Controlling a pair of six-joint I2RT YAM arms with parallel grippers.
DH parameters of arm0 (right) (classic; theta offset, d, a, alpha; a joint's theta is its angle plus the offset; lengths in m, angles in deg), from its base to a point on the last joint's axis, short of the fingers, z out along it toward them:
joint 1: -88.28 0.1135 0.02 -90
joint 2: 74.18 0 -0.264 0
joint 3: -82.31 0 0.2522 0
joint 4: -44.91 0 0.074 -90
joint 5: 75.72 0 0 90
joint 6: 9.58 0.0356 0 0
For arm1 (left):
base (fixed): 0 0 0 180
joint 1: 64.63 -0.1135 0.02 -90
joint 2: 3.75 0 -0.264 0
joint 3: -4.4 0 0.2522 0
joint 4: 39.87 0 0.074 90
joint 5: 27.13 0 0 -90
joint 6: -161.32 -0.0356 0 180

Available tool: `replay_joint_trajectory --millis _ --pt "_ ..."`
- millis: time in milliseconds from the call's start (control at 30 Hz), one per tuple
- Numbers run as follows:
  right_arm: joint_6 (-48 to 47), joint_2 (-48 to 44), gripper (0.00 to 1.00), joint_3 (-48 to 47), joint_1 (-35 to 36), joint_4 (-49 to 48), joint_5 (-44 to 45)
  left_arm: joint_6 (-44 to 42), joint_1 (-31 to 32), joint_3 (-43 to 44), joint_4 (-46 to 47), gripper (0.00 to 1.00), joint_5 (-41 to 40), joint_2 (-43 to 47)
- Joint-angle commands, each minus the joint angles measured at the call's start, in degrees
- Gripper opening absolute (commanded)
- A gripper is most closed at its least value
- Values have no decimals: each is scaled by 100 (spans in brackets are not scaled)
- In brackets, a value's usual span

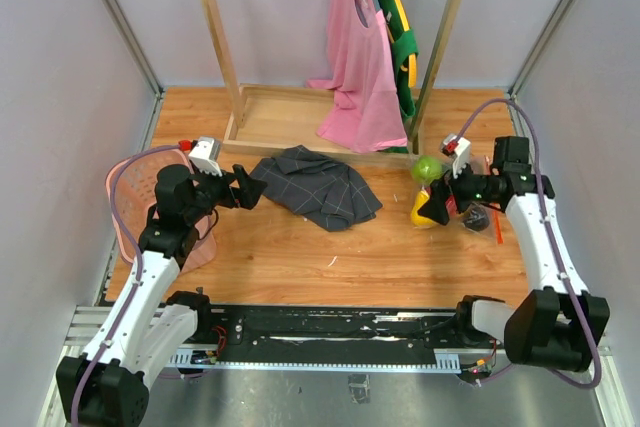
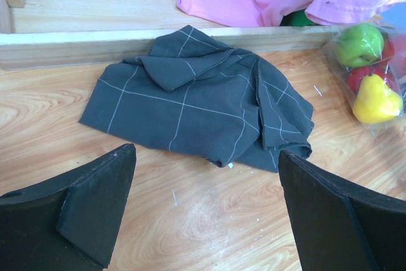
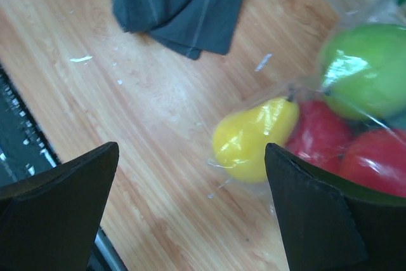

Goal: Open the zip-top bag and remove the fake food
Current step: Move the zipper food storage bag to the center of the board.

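Fruit fills the zip-top bag, a clear, crinkly pouch lying on the right side of the wooden table, just right of the grey checked cloth. Through its shiny, wrinkled plastic shows the fake food: a lime-green apple at the far end, a yellow pear on the side nearest the cloth, and 2 glossy red pieces packed behind the pear. The right gripper hovers at the bag with its jaws spread wide, gripping nothing. The left gripper hangs over bare wood near the cloth, well left of the bag, its fingers likewise parted and empty. A pink basket sits at the table's left edge.
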Motion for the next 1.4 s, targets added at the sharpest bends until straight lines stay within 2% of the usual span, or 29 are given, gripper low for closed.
replay_joint_trajectory --millis 0,100,200,267,367,433,533,600,733,1033,1133,1233,1300,1367 --pt "874 -540 99 135 -470 -790 1167 -30 19 -83 204 97 86 104" --pt "1680 -728 98 253 -1278 -1352 1923 -21 19 -99 246 97 82 157" --pt "2098 -599 99 273 -1840 -1579 2674 -12 19 -98 262 97 144 145" --pt "2165 -380 87 279 -1912 -1679 3360 0 19 -93 264 97 178 140" --pt "2096 167 54 205 -1914 -1728 4091 22 19 -93 269 97 240 163" --pt "2054 585 40 147 -1914 -1722 4349 32 19 -101 281 97 270 191" --pt "2032 1191 31 -35 -1850 -1516 4117 49 19 -114 303 97 307 201" --pt "1961 1442 30 -115 -1619 -1417 3909 58 19 -123 320 97 326 189" --pt "1613 1557 30 -88 -939 -1326 3671 53 19 -106 287 97 340 141" --pt "346 1233 32 -130 408 -453 1558 24 19 -128 323 97 372 165" --pt "-176 850 44 -141 745 -26 738 20 21 -147 398 97 527 180" --pt "-352 282 61 -135 678 80 332 69 19 -185 530 96 782 210" --pt "-291 -154 72 -55 470 -40 231 184 21 -242 694 97 1075 230" --pt "250 -591 81 69 103 -447 316 405 20 -298 898 97 1386 200"
